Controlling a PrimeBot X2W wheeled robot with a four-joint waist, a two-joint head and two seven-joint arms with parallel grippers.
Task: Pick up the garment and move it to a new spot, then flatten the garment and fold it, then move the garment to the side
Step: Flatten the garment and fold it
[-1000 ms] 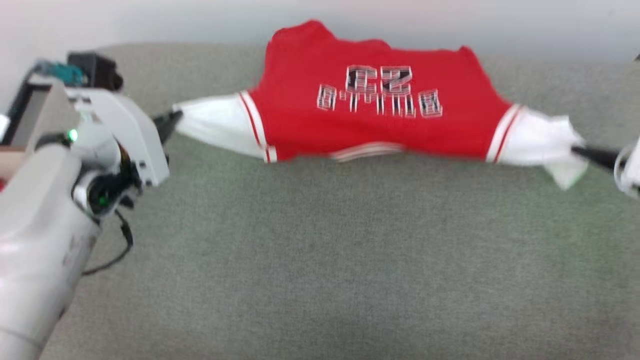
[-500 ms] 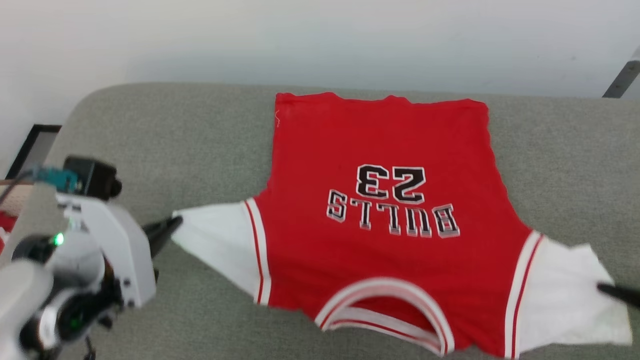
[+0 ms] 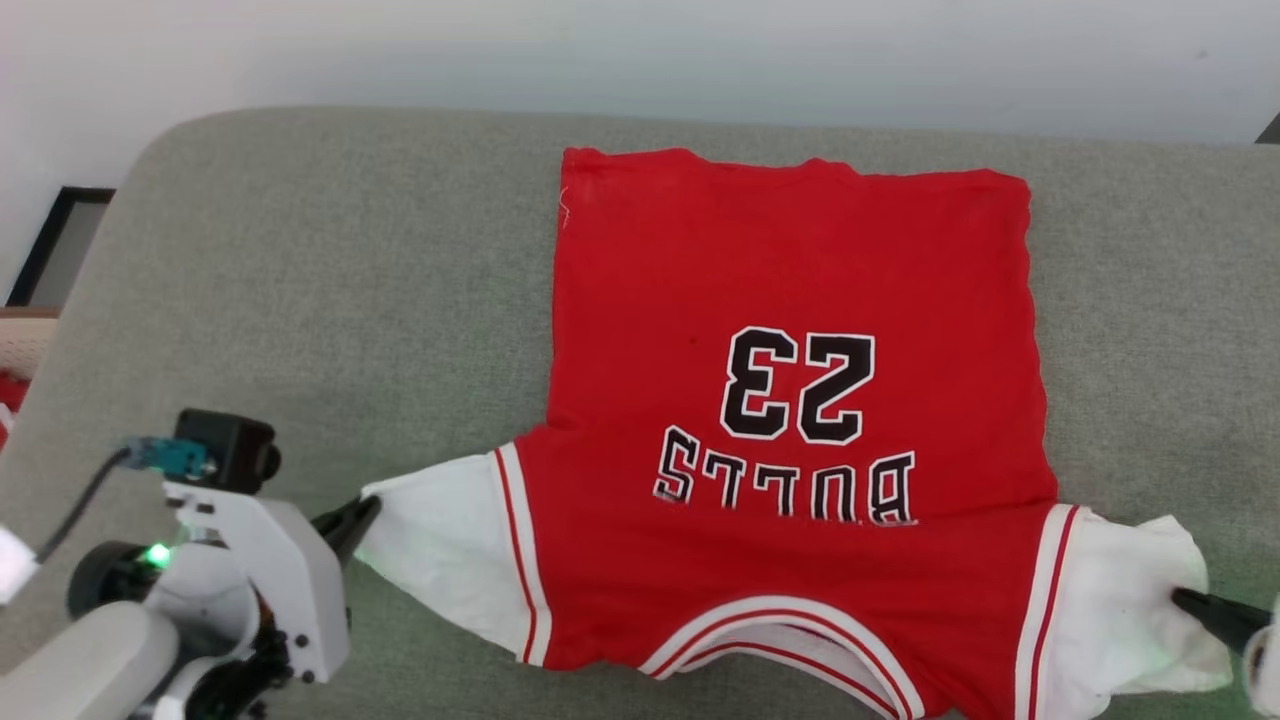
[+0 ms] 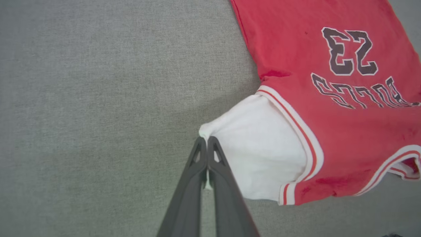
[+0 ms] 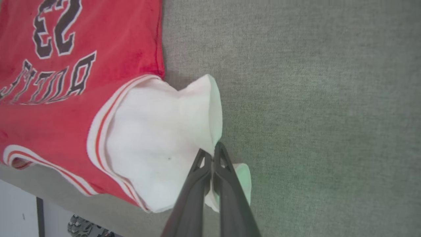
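The left hand (image 3: 364,506) pinches the tip of one white sleeve (image 3: 440,560) and the right hand (image 3: 1183,600) pinches the other sleeve (image 3: 1120,610), so the shirt (image 3: 790,290) lies spread on the grey cushion (image 3: 300,260), lettering up, collar (image 3: 790,625) nearest the robot. I'd say it's mid-flattening: the other sleeve looks bunched. The next move probably needs a gentle outward tug, then letting go before any fold
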